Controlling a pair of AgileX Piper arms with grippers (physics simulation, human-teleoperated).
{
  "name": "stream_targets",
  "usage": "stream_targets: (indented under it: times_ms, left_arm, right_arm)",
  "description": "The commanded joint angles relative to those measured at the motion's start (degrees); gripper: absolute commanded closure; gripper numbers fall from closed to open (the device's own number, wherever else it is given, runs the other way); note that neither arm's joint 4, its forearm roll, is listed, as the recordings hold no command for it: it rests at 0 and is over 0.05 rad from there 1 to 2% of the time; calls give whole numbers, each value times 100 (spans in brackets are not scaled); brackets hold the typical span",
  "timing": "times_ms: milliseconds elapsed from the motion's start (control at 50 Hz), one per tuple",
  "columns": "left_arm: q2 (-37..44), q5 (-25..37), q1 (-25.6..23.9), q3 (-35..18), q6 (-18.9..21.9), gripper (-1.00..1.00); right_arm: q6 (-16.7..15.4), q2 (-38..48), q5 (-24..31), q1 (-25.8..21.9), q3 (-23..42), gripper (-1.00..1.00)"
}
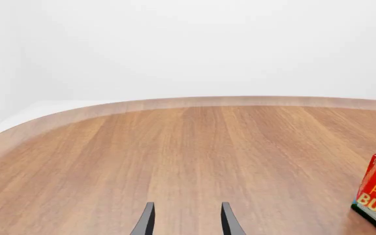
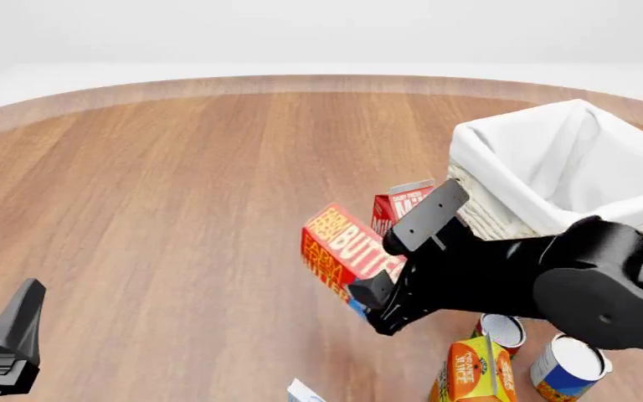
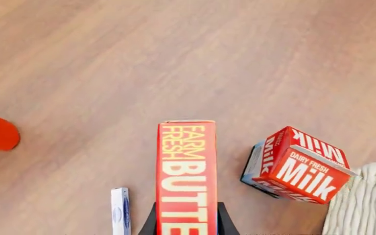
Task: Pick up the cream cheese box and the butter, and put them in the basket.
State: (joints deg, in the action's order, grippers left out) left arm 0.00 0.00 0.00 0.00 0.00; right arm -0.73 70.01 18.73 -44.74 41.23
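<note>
Right gripper (image 3: pixel 186 226) grasps the butter (image 3: pixel 186 176); left gripper (image 1: pixel 186 220) spread, empty.
The right wrist view shows the cream cheese box (image 3: pixel 120 210) edge-on beside it.

I see the butter (image 3: pixel 186 171) as a red-orange box with yellow "FARM FRESH BUTTER" lettering; from my left wrist camera its end panel shows blue-green. The milk carton (image 3: pixel 297 166) is red with white "Milk" print and a pale blue side. The cream cheese box (image 3: pixel 120 211) is white with blue-purple print. The basket (image 2: pixel 568 172) is cream-white woven wicker with a white cloth liner. The table (image 2: pixel 165 209) is warm brown wood grain with a paler edge band. The orange juice carton (image 2: pixel 475 371) is orange and yellow with green. One of the two cans (image 2: pixel 568 367) shows blue and white. My right arm (image 2: pixel 545 280) is black.
</note>
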Motion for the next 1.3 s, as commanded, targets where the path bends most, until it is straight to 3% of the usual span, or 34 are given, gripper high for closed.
stream_targets:
  times_ms: [20,280,480,560,660,920,1080,1300]
  left_arm:
    - [0,0,0,0,0,-100]
    - [0,0,0,0,0,-100]
    - [0,0,0,0,0,-100]
    - [0,0,0,0,0,-100]
    - [0,0,0,0,0,-100]
    - [0,0,0,0,0,-100]
    - [0,0,0,0,0,-100]
    - [0,0,0,0,0,-100]
  right_arm:
    - [-6,-737,420,6,273,100]
    - [-140,-1224,901,174,816,100]
    - [-368,-1417,1469,241,1743,100]
    - [-402,-1523,1495,336,1827,100]
    - [-446,-1759,1885,637,2276,100]
    - [-424,-2252,2209,1508,2681,100]
    - [-402,-2217,2427,2252,3079,100]
    - [-326,-2273,2665,2829,3293,100]
